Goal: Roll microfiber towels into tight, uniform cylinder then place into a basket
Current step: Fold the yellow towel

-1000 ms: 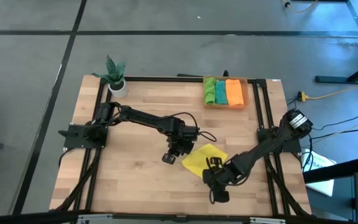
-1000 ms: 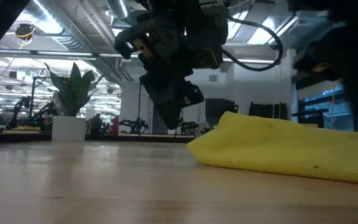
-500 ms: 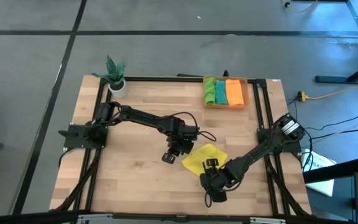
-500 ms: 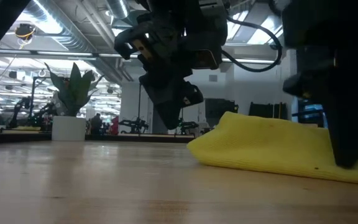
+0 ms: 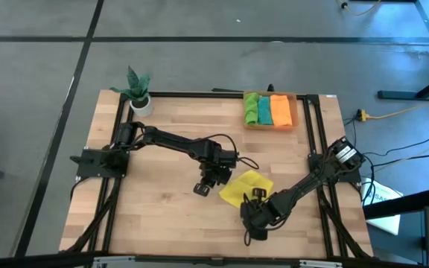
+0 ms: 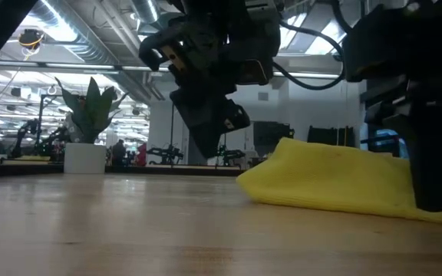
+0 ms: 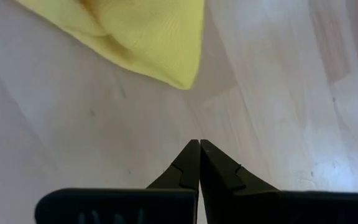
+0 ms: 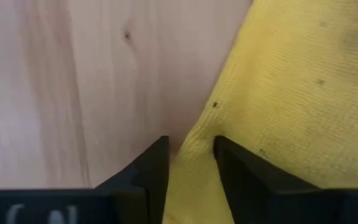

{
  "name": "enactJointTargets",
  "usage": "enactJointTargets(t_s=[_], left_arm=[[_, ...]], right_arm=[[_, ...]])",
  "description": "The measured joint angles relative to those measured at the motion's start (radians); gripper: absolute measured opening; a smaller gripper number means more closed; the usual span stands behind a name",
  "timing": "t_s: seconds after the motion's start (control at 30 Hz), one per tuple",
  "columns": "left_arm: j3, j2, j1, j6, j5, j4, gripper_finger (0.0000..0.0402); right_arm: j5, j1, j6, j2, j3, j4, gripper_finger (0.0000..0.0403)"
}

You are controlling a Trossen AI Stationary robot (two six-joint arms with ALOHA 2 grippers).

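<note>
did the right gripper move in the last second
Yes. In the low view the right gripper has come down, settling on the yellow towel's near edge.

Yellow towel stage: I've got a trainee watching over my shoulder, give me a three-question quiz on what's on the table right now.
1. True or false: the left pincer is shut and clear of the yellow towel.
2. Which rolled towels already lie in the orange basket? A) green, teal, orange B) yellow, teal, orange C) green only
3. Fill in: the right pincer has an edge of the ______ towel between its fingers.

Key: 1 true; 2 A; 3 yellow. The green, teal and orange rolls sit side by side in the basket.
</note>
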Motion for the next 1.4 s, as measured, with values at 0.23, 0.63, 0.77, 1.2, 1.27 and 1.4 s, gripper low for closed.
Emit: enactJointTargets(t_s=[0.23,0.63,0.77,1.2,1.27,1.4], left_arm=[[0.0,0.0,-0.02,0.022,0.015,0.002,0.0],[0.0,0.0,-0.068,0.077,0.031,0.04,0.0],[0.0,0.0,-0.072,0.077,0.03,0.042,0.0],[0.0,0.0,-0.076,0.146,0.025,0.067,0.0],[0.0,0.0,-0.081,0.175,0.024,0.068,0.0],[0.001,0.0,-0.087,0.177,-0.058,0.091,0.0]], right_arm=[[0.011,-0.008,0.062,0.0,0.0,-0.032,0.0046],[-0.016,-0.02,0.126,0.01,0.086,-0.136,0.0004],[-0.017,-0.02,0.162,0.009,0.158,-0.206,0.0002],[-0.008,-0.019,0.235,0.006,0.225,-0.257,0.0001],[-0.008,-0.019,0.235,0.006,0.226,-0.257,0.0001],[-0.018,-0.019,0.235,0.005,0.226,-0.258,0.0]])
